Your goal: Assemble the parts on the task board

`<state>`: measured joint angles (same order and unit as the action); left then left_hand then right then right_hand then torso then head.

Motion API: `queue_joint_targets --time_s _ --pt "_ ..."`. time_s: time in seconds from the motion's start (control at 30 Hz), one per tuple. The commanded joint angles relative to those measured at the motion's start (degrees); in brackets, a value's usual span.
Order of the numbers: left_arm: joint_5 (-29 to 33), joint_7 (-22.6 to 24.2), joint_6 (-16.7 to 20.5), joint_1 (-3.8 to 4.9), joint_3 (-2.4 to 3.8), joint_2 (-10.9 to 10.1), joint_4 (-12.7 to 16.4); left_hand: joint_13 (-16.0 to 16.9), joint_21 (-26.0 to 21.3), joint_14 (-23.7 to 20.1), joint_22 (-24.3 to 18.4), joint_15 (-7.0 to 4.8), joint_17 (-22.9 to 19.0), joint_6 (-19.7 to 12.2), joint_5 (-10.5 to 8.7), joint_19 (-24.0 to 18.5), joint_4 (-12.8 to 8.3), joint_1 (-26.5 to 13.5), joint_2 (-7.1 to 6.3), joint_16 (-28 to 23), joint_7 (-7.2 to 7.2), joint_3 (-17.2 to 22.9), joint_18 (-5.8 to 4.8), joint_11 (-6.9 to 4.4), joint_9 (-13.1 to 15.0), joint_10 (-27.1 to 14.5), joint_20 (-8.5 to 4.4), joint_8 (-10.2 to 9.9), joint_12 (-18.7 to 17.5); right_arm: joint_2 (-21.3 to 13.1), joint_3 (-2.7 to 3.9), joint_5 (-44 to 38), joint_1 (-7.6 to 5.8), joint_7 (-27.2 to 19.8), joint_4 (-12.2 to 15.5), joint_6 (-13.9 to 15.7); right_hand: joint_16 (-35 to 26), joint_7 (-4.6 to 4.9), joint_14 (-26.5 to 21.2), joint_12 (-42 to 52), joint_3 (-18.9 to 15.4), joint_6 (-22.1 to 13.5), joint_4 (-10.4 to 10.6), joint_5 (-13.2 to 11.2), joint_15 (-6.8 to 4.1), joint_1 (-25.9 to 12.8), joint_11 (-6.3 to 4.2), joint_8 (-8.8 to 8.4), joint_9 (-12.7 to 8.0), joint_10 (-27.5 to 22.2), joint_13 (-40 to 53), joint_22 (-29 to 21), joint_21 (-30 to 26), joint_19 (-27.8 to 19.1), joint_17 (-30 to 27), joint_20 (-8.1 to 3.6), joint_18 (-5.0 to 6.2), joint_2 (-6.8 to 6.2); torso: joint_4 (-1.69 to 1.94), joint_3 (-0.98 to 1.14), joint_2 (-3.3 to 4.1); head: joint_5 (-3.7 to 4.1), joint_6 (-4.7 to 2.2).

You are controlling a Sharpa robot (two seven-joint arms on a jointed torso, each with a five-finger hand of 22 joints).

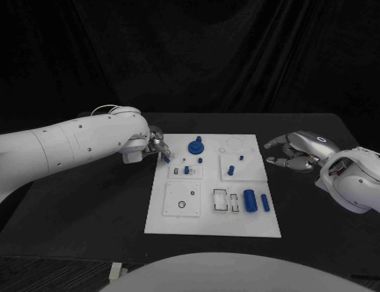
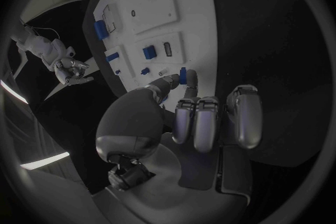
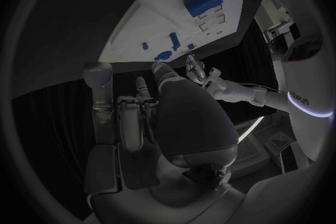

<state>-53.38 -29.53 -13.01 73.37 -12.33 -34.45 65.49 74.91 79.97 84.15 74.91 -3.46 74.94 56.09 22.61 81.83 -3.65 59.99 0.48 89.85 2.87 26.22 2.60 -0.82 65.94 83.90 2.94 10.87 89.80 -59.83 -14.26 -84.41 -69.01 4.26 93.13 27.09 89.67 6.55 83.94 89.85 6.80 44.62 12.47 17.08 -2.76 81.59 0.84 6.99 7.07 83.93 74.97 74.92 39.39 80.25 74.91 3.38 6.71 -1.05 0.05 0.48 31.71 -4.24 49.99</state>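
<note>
Fingertips (image 2: 183, 79) of the left hand (image 1: 155, 146) pinch a small blue part (image 2: 183, 74) at the left edge of the white task board (image 1: 209, 225), while its other fingers curl beside it. Right hand (image 1: 297, 152) hovers just off the board's right edge, over the black table (image 1: 84, 207), its fingers bent inward and holding nothing. On the board stand a round blue knobbed part (image 1: 196, 146) near the far edge, several small blue pegs (image 1: 231, 170) across the middle, and two blue cylinders (image 1: 251, 200) lying side by side toward the near right.
</note>
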Motion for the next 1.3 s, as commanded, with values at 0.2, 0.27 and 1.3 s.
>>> queue_joint_targets --time_s 0.2,0.27,1.3 --pt "2.5 -3.5 1.2 0.36 0.05 -1.2 4.1 15.1 -0.7 5.8 8.9 -0.32 15.1 -0.2 -0.45 -0.2 -1.4 -1.2 0.24 0.2 -0.04 2.5 0.57 -0.33 0.1 6.1 -0.21 0.0 0.2 -0.2 0.03 -0.1 0.14 1.2 0.2 0.1 0.3 0.06 6.1 0.1 0.2 0.2 -0.2 0.3 0.35 0.4 0.3 -0.37 -0.1 6.1 15.0 5.0 -0.4 0.0 15.1 0.29 0.78 0.12 -0.03 -0.11 0.09 -0.24 0.01" --pt "1.6 -3.4 1.5 0.37 0.05 -1.4 4.9 15.1 -0.8 5.8 8.9 -0.32 15.1 -0.2 -0.47 -0.2 -1.3 -1.2 0.29 0.2 -0.04 2.5 0.58 -0.33 0.1 6.1 -0.21 0.0 0.2 -0.2 0.03 -0.1 0.16 1.1 0.2 0.2 0.3 0.06 6.1 0.1 0.2 0.2 -0.2 0.3 0.35 0.4 0.3 -0.37 -0.1 6.1 15.0 5.0 -0.4 0.0 15.1 0.29 0.78 0.12 -0.05 -0.11 0.1 -0.2 0.01" --pt "-3.1 -1.9 3.7 -0.72 0.03 -0.8 7.0 15.1 -1.1 5.8 8.8 -0.25 15.1 -0.3 -1.45 -0.3 -0.6 -2.0 0.7 0.2 0.07 2.7 0.64 -0.22 0.2 6.1 -0.18 -0.1 0.2 0.0 0.03 -0.1 0.53 1.1 0.1 0.0 0.3 0.1 6.1 0.1 0.3 0.2 -0.4 0.5 0.37 0.6 0.34 -0.48 -0.2 6.1 15.0 5.1 -0.4 0.0 15.1 0.31 0.77 0.05 0.09 -0.08 0.13 -0.21 0.01"
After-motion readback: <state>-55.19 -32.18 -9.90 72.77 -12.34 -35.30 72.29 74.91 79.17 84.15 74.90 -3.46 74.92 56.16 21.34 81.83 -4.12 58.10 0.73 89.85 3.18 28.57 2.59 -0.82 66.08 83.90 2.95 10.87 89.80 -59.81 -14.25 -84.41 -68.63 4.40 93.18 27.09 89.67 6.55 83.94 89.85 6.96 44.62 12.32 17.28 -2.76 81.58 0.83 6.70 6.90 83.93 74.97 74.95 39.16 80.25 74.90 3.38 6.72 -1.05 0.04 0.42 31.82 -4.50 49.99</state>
